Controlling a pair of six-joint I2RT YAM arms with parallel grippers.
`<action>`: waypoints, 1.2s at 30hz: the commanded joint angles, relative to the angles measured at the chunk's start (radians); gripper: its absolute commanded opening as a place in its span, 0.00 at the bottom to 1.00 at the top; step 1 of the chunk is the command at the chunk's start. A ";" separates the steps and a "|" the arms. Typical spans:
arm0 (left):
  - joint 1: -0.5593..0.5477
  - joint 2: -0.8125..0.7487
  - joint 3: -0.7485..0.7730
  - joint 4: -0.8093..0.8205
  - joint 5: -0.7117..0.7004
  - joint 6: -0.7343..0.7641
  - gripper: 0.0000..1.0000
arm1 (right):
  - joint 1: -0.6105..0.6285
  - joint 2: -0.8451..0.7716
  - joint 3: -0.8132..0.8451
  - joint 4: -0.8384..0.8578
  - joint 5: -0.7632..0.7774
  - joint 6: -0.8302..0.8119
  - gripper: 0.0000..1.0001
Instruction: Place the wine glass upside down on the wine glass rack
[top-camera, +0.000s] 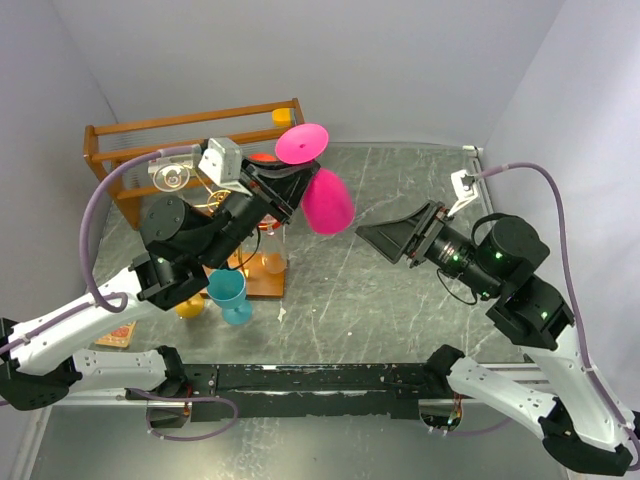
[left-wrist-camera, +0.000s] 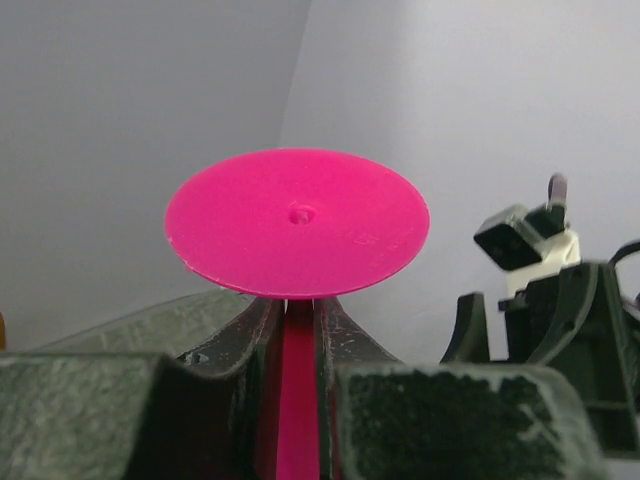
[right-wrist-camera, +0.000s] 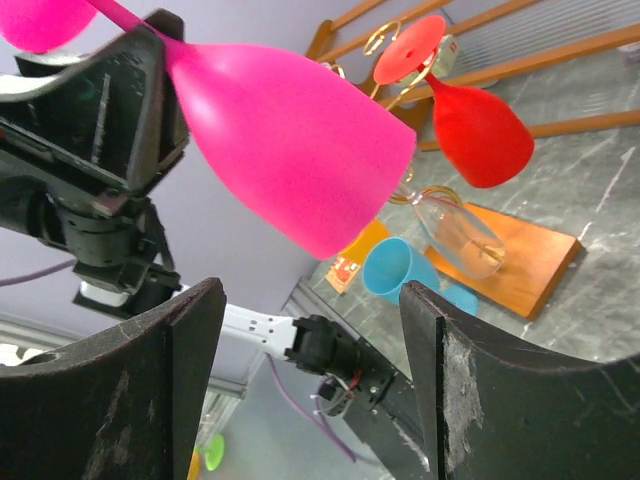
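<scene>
My left gripper (top-camera: 288, 190) is shut on the stem (left-wrist-camera: 293, 400) of a pink wine glass. Its round foot (top-camera: 302, 143) points up and away, and its bowl (top-camera: 327, 202) hangs tilted to the right, above the table. The foot fills the middle of the left wrist view (left-wrist-camera: 297, 220). The gold wire rack (right-wrist-camera: 385, 42) on its wooden base (right-wrist-camera: 515, 258) stands under my left arm and is mostly hidden in the top view. A red glass (right-wrist-camera: 480, 130) and a clear glass (right-wrist-camera: 455, 228) hang upside down on it. My right gripper (top-camera: 388, 240) is open and empty, just right of the pink bowl (right-wrist-camera: 300, 150).
An orange-brown wooden crate (top-camera: 190, 135) stands at the back left. A blue glass (top-camera: 228, 292) and a yellow one (top-camera: 190, 308) stand in front of the rack base (top-camera: 265, 280). A small orange card (top-camera: 118, 335) lies at the near left.
</scene>
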 joint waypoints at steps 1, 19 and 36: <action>0.001 -0.004 0.028 -0.063 0.139 0.185 0.07 | 0.001 -0.005 0.057 0.031 -0.024 0.065 0.71; 0.001 0.067 0.022 -0.059 0.222 0.358 0.07 | 0.002 0.062 0.084 0.275 0.147 0.338 0.57; 0.001 0.093 0.000 -0.068 0.267 0.416 0.07 | 0.001 0.103 -0.023 0.314 0.136 0.471 0.33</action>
